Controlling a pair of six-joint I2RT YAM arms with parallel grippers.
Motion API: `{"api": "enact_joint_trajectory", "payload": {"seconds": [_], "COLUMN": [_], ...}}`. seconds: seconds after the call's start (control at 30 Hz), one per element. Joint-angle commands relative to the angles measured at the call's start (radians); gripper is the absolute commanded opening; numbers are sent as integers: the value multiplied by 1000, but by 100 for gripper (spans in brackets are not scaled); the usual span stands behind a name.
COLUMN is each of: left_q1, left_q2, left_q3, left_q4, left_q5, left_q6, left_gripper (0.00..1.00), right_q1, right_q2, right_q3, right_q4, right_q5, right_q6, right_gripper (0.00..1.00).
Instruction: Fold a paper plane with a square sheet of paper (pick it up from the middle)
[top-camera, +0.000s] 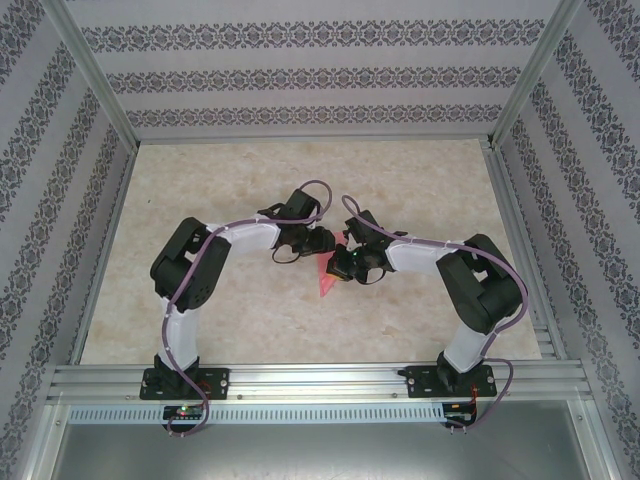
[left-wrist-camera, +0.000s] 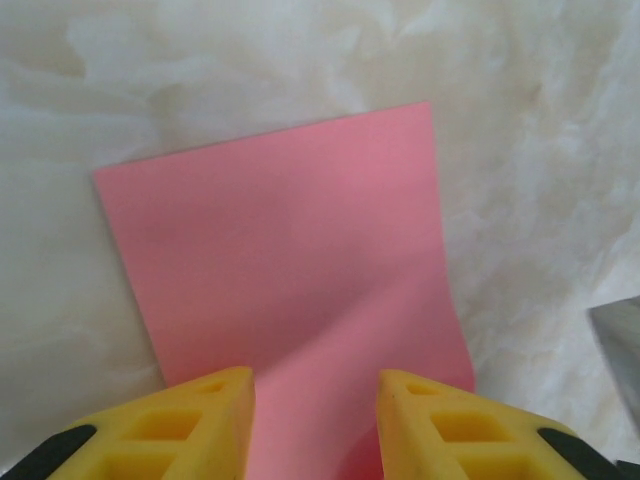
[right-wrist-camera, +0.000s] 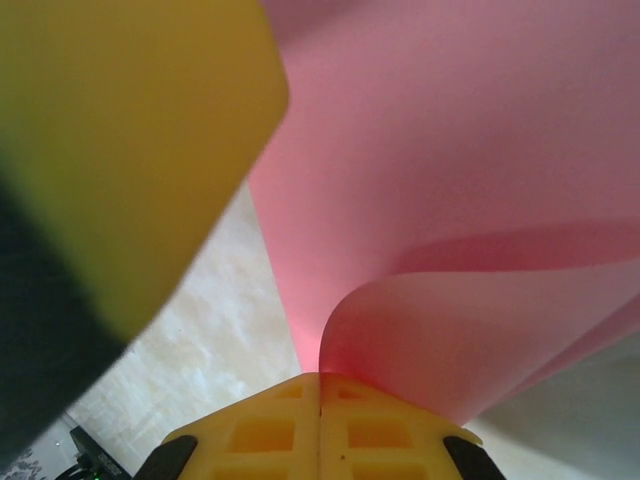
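The square sheet of paper (top-camera: 325, 281) is pink-red and lies mid-table between the two arms. In the left wrist view the sheet of paper (left-wrist-camera: 290, 250) rests mostly flat on the table, and its near part bows upward. My left gripper (left-wrist-camera: 315, 380) stands open astride that raised part, with its yellow fingers (left-wrist-camera: 215, 400) well apart. My right gripper (right-wrist-camera: 320, 376) has its jaws pressed together on an edge of the paper (right-wrist-camera: 450, 200), which curls up and away from the tips. From above, the left gripper (top-camera: 322, 243) and the right gripper (top-camera: 343, 262) nearly meet over the sheet.
The marble-look table (top-camera: 250, 180) is fenced by aluminium rails (top-camera: 320, 378) in front and patterned walls on the other three sides. A blurred yellow finger of the left gripper (right-wrist-camera: 130, 150) looms close in the right wrist view.
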Motion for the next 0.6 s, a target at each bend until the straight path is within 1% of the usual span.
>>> {"api": "enact_joint_trajectory", "payload": {"seconds": [0.0,0.17,0.57], "left_q1": [9,9,9], "left_q2": [20,35,44], "left_q3": [16,22,23], "left_q4": [2,-8,-18], "left_q5": [13,14,14], "left_q6": [-15,-14,-14], "left_gripper": [38,37,37], "right_q1": [11,12,23], "right_q2": [6,-4,23], "right_q3": [2,-25,-7], "right_q4": [3,67,67], "right_q5": [62,69,53], "right_q6": [27,70,53], "right_gripper": [0,0,0]}}
